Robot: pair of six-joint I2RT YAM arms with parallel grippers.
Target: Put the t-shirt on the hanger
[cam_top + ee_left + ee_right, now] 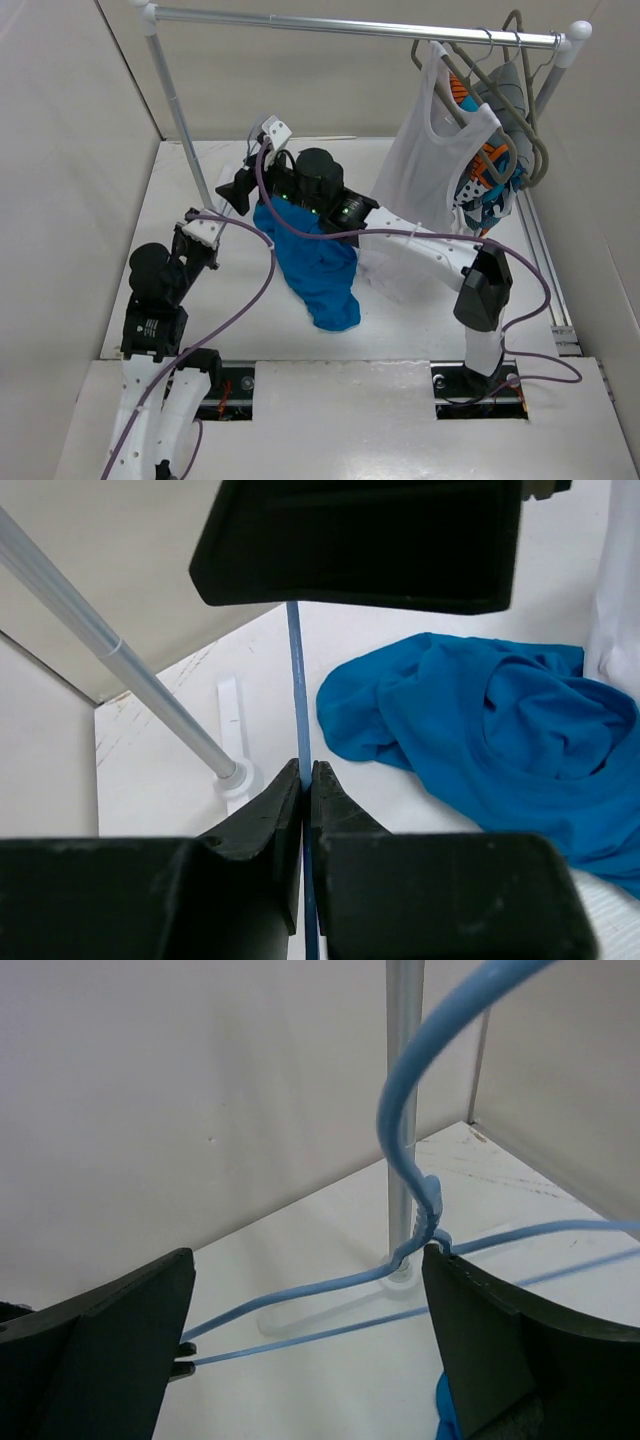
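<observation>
Thin hanger [296, 680] clenched in left gripper [306, 780]; right gripper [308, 1280] released astride its neck. Beside hanger, t-shirt [480, 720] limp; collar likely best hold.

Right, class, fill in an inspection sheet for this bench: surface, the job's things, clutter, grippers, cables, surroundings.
Surface: white table.
Job's things: blue t-shirt crumpled on the table; pale-blue wire hanger, the wire in view bare.
Clutter: white tank top, patterned garment and grey hangers on the rail.
Grippers: left gripper shut on the hanger's wire; right gripper open, the hanger's neck by one finger.
Cables: purple cables along both arms, one crossing the t-shirt.
Surroundings: pale walls.
</observation>
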